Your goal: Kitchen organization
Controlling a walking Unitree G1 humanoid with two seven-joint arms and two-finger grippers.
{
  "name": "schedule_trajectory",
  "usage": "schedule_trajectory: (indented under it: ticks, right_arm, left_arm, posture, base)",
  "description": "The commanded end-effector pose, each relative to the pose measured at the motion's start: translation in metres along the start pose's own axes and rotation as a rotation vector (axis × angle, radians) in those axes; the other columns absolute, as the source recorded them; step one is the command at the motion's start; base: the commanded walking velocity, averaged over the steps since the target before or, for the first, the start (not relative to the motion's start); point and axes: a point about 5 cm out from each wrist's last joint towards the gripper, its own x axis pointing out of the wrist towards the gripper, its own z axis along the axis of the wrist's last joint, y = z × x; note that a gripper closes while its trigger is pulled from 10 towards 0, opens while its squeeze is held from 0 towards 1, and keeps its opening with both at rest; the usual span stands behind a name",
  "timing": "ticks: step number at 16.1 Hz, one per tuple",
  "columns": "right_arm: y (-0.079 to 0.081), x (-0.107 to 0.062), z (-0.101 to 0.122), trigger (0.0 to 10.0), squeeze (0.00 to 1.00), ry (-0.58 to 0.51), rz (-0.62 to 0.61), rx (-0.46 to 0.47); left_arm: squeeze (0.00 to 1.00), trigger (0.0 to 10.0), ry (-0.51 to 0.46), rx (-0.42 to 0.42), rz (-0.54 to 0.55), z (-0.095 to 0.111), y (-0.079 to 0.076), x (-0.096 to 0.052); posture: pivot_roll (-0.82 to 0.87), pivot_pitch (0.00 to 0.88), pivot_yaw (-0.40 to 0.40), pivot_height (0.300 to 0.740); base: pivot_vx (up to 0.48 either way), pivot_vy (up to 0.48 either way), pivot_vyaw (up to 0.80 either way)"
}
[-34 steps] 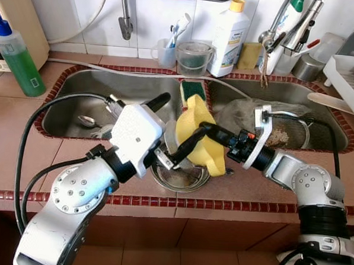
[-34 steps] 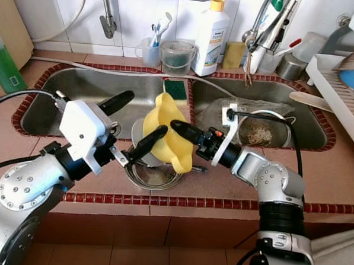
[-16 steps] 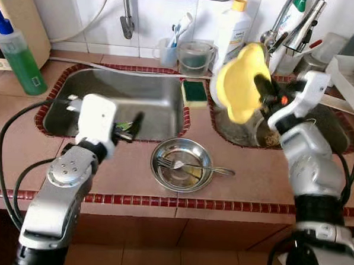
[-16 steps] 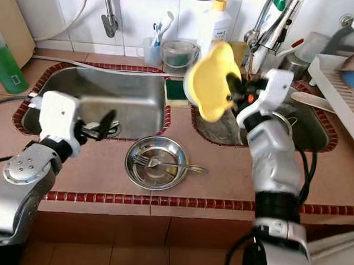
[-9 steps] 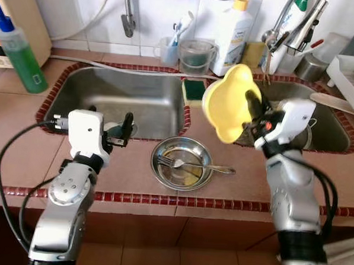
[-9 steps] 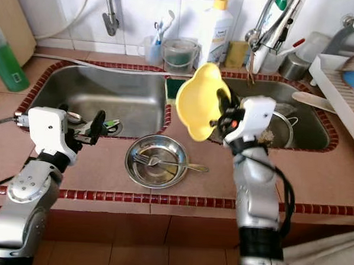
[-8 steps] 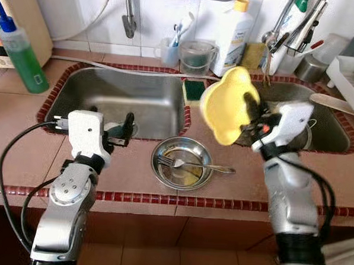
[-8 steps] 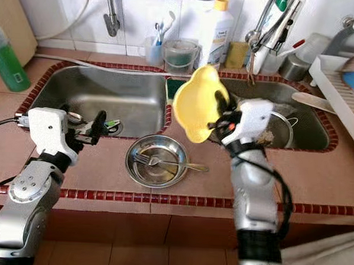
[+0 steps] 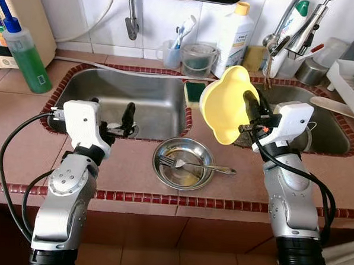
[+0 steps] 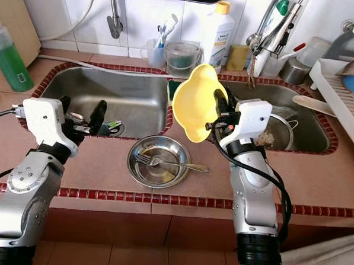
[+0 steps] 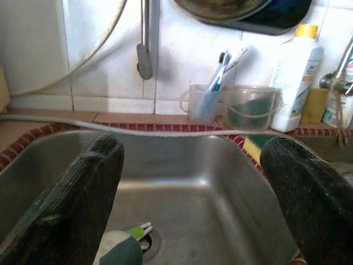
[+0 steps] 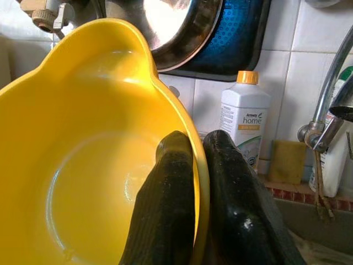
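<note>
My right gripper [image 9: 250, 105] is shut on the rim of a yellow plastic bowl [image 9: 225, 103]. It holds the bowl tilted on edge in the air, above the divider between the two sinks, and the pinch on the rim [image 12: 199, 187] is close up in the right wrist view. A small steel bowl [image 9: 182, 164] sits on the tiled counter in front, with a fork [image 9: 170, 162] in it. My left gripper [image 10: 81, 111] stands open and holds nothing at the front edge of the left sink [image 9: 113, 96]. Its fingers [image 11: 83, 199] frame the basin.
A green soap bottle [image 9: 26, 59] stands at the far left. A cup of toothbrushes [image 9: 172, 49], a plastic tub [image 9: 197, 57] and a white bottle [image 9: 232, 37] line the back. A green sponge [image 9: 194, 90] lies on the divider. A faucet [image 9: 295, 26] and a dish rack [image 9: 349, 76] are on the right.
My right gripper has lifted the yellow bowl off the steel bowl and carried it up toward the sinks. My left gripper let go and drew back to the left sink edge.
</note>
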Motion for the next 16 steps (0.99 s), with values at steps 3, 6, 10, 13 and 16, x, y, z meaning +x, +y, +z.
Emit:
schedule_trajectory:
  ticks: [3, 6, 10, 13, 16]
  right_arm:
    - [0.003, 0.001, 0.001, 10.0, 0.00, 0.009, 0.005, -0.017]
    - [0.015, 0.007, 0.003, 10.0, 0.00, 0.010, 0.094, -0.010]
    - [0.023, 0.008, 0.003, 10.0, 0.00, 0.018, 0.167, -0.016]
    - [0.026, 0.008, 0.001, 10.0, 0.00, 0.024, 0.185, -0.012]
    - [0.027, 0.009, 0.001, 10.0, 0.00, 0.027, 0.194, -0.010]
  left_arm:
    - [0.00, 10.0, 0.031, 0.020, 0.004, -0.006, -0.001, 0.003]
    - [0.00, 10.0, 0.037, 0.033, 0.011, -0.007, -0.001, 0.005]
    - [0.00, 10.0, 0.021, 0.044, 0.017, -0.005, 0.000, 0.006]
    - [0.00, 10.0, 0.020, 0.047, 0.023, -0.004, 0.001, 0.005]
    - [0.00, 10.0, 0.019, 0.048, 0.026, -0.004, 0.001, 0.005]
  posture:
    - [-0.03, 0.004, -0.042, 0.740]
    - [-0.03, 0.000, -0.049, 0.740]
    - [-0.03, 0.000, -0.058, 0.740]
    - [-0.02, 0.000, -0.061, 0.740]
    - [-0.02, 0.000, -0.060, 0.740]
  base:
    - [0.000, 0.000, 0.00]
    - [0.000, 0.000, 0.00]
    - [0.168, 0.000, 0.00]
    - [0.371, 0.000, 0.00]
    - [0.379, 0.000, 0.00]
